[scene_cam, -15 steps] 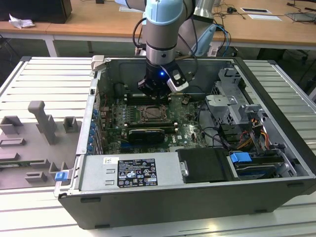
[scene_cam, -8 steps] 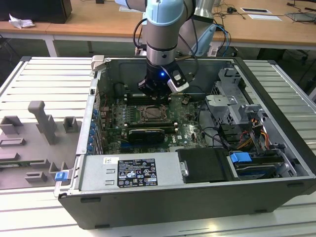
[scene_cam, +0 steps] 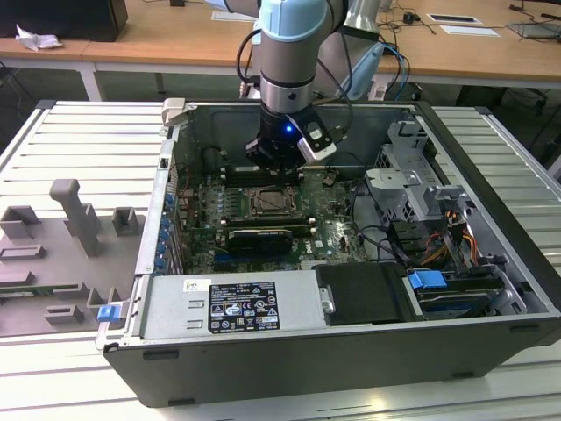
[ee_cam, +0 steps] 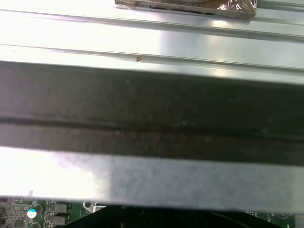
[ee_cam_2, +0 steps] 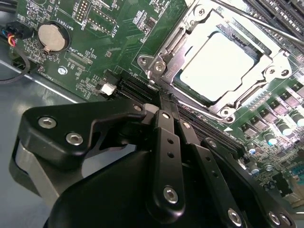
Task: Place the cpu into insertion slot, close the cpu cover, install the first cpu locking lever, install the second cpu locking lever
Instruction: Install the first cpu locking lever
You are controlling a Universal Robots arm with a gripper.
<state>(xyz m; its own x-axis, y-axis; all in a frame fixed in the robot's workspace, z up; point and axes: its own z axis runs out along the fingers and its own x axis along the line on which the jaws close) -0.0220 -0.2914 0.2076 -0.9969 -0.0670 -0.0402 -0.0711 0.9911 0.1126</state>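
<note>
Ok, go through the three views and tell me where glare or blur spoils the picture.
Second wrist view: the cpu face is washed out white by glare inside the cpu cover, while the gripper looms dark and soft in front. First wrist view: blurred, with bright glare on a metal panel. Exterior view: evenly lit, a blue light glowing on the gripper.

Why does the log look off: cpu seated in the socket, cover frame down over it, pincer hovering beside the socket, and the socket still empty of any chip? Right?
Not quite. The socket isn't empty: the second wrist view shows the cpu lying in the insertion slot, with the cpu cover framing it. The rest holds: the pincer sits beside the socket.
</note>
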